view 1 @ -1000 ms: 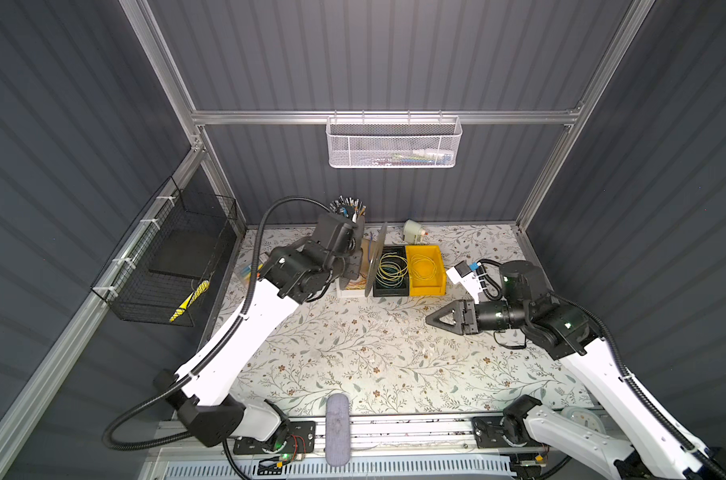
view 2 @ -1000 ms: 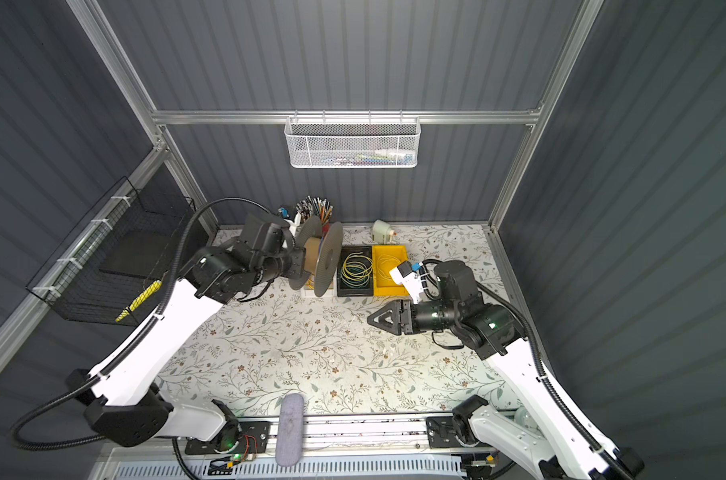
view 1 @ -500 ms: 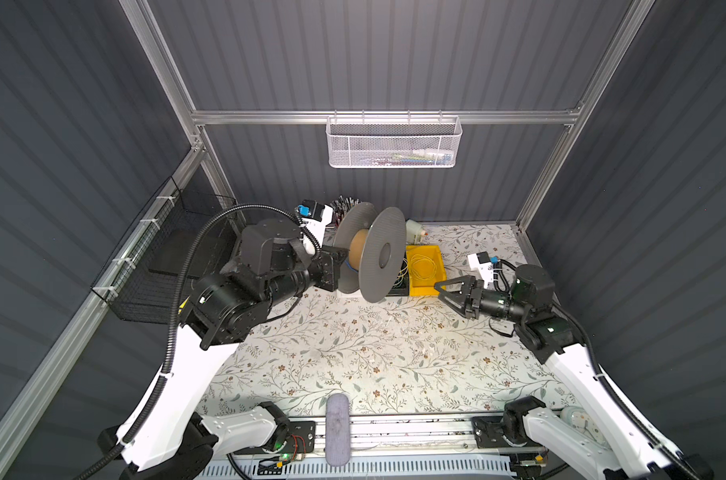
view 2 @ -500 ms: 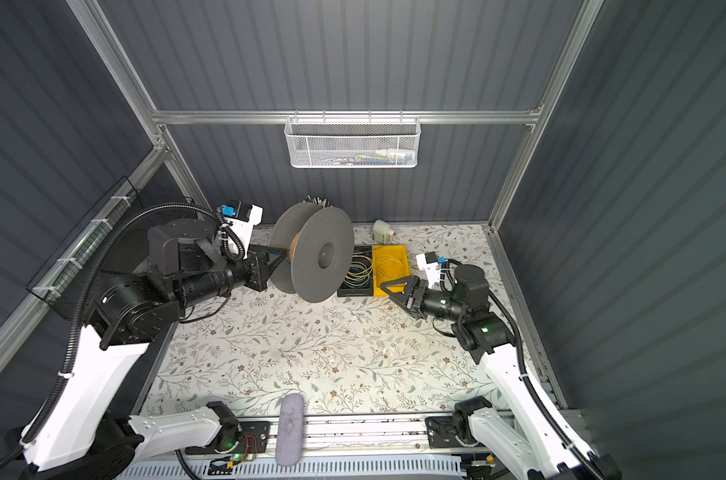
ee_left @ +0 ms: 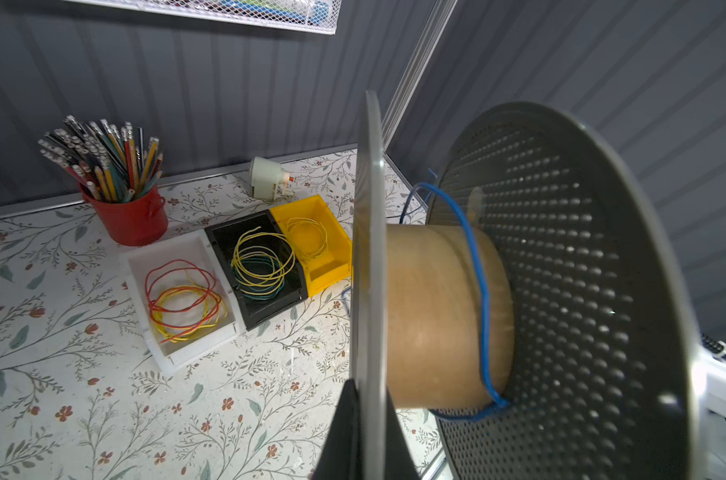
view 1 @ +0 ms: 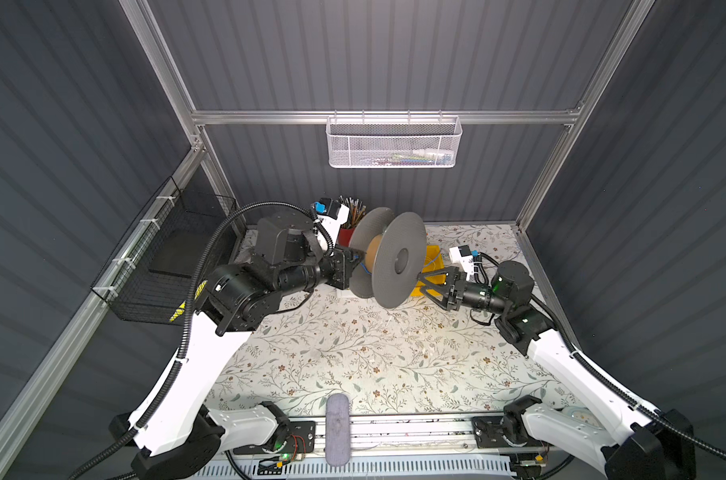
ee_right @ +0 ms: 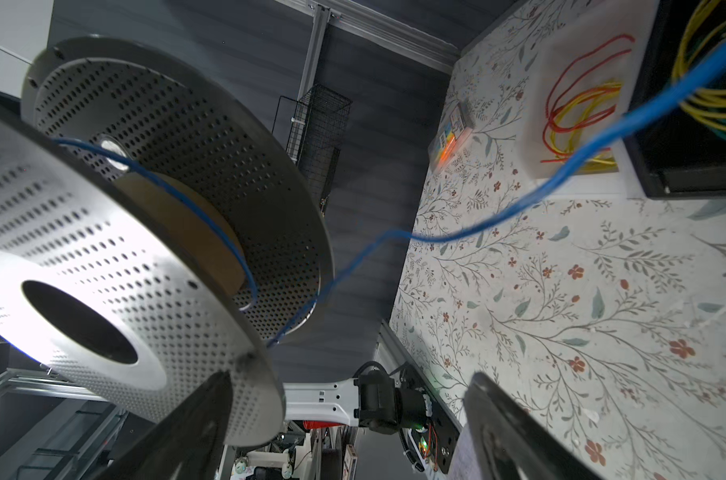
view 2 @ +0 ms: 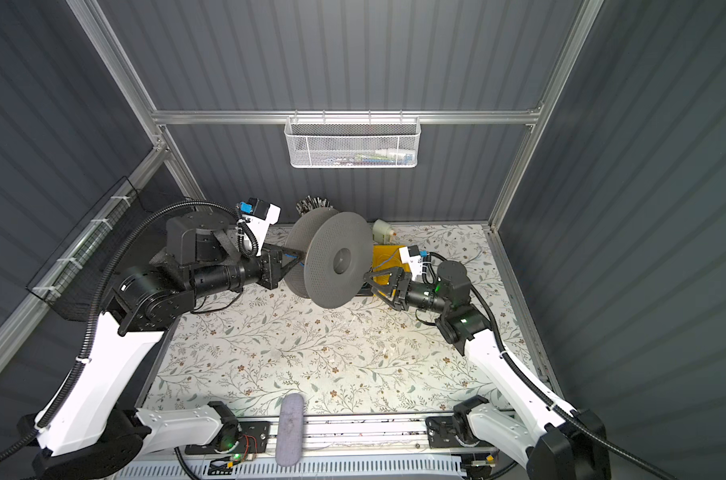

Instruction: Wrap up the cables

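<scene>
In both top views we see the left gripper (view 1: pixel 356 262) clamped on the rim of one flange of the spool (view 1: pixel 398 259), holding it clear of the table (view 1: pixel 353 353). The right gripper (view 1: pixel 422 284) stands with its fingers wide apart just beside the other flange, gripping nothing. The blue cable (view 1: pixel 364 270) shows there only as a faint streak near the core, so we cannot trace it.

From the left wrist, the fingers (ee_left: pixel 344 432) pinch the thin flange (ee_left: pixel 367 249). The blue cable (ee_left: pixel 479 291) lies across the core (ee_left: pixel 431 316), against the opposite flange and apart from these fingers. We count roughly one turn.

From the right wrist, the fingers (ee_right: pixel 506 428) gape. The blue cable (ee_right: pixel 477 226) leaves the spool and runs slack toward the black bin (ee_right: pixel 648 166), ahead of the fingers and touching neither. We judge the winding barely begun, with most of the length left to wrap.
</scene>
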Available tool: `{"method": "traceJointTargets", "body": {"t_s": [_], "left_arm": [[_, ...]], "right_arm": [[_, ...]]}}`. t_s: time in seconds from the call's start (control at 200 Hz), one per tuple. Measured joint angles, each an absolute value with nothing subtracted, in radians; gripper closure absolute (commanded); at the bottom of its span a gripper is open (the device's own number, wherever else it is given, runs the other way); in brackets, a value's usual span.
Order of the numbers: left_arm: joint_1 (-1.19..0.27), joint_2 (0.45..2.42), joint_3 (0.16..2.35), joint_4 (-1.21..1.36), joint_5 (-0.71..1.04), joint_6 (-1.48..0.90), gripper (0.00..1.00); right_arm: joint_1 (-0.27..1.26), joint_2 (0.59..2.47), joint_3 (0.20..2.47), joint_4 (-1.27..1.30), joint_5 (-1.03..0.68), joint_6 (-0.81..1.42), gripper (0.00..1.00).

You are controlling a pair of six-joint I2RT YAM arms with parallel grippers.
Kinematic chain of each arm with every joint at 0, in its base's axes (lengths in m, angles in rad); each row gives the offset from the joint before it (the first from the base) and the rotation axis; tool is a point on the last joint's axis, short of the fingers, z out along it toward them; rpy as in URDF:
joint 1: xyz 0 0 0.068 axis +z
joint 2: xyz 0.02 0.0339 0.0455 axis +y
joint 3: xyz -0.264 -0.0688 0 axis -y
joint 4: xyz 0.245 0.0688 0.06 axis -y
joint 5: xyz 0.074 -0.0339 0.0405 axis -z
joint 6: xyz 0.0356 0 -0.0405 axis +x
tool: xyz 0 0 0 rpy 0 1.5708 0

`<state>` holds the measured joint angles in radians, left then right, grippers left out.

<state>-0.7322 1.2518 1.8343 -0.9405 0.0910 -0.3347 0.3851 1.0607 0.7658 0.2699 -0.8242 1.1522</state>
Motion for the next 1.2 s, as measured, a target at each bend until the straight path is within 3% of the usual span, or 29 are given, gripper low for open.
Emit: {"method": "traceJointTargets", "body": {"t_s": [0.45, 1.201], "left_arm": [[-0.728, 1.253, 1.834, -0.921, 0.113, -0.345, 1.00], [-0.733, 1.158, 1.821, -0.971, 0.193, -0.345, 1.00]], "right_arm": [[0.386, 1.251, 0.765, 0.405, -0.750, 1.159, 0.14], [0.226, 1.241, 0.687, 0.432, -0.574, 1.164, 0.15]]}}
